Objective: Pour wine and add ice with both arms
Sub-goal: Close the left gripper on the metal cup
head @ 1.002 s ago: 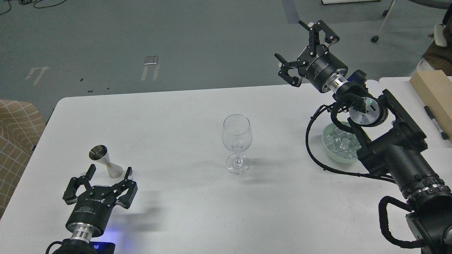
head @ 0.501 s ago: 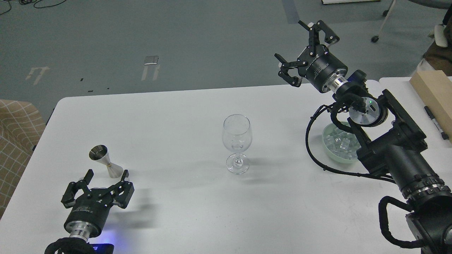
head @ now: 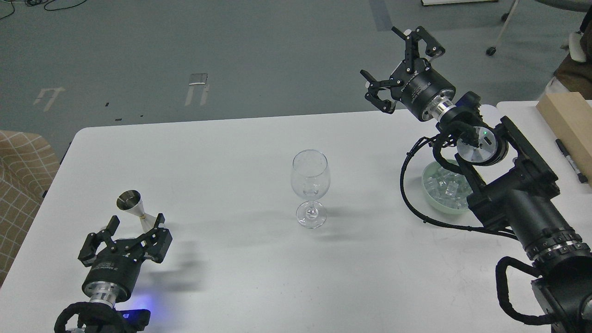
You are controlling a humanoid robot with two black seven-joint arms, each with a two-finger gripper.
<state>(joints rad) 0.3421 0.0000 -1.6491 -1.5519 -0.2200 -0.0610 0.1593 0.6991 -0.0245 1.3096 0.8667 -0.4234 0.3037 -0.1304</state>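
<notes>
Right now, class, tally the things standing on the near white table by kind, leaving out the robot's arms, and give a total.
Wine glass: 1
Steel jigger: 1
Green bowl of ice cubes: 1
Total: 3

One clear stemmed wine glass (head: 310, 187) stands on the one white table (head: 231, 148). One silver double-cone metal jigger (head: 134, 206). One pale green bowl (head: 434, 200) holds many small clear ice cubes (head: 445, 186), too heaped to count. One black marker pen (head: 570, 160), one tan cardboard box (head: 568, 117).
</notes>
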